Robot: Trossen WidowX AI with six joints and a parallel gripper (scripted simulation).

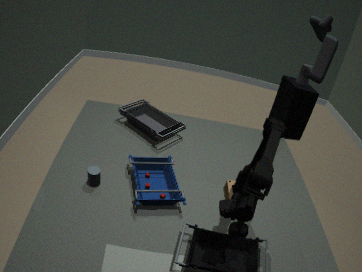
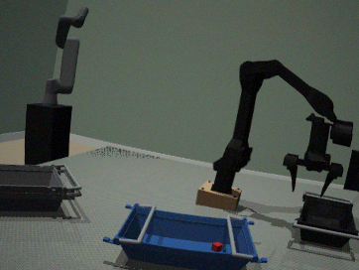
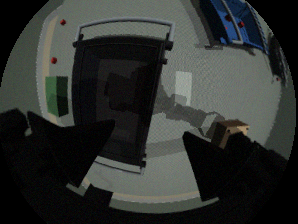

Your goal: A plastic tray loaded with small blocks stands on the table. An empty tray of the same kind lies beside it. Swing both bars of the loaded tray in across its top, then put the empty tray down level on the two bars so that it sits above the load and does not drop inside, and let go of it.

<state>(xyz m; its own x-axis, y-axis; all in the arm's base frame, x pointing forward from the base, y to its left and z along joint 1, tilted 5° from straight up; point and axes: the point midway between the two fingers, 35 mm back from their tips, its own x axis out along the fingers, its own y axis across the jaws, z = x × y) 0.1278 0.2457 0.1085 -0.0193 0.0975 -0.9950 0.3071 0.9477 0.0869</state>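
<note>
The loaded blue tray holds small red blocks. Its two wire bars both lie across its top, one near each end: one bar and the other bar. An empty black tray stands level on the table, its bars out beyond its ends. My gripper is wide open and empty above the black tray, fingers pointing down, touching nothing. The arm hides the fingers in the top view.
A grey tray with wire bars stands at the back. A grey cylinder stands beside the blue tray. The arm's wooden base stands near the blue tray. A green block is to the left of the black tray in the wrist view.
</note>
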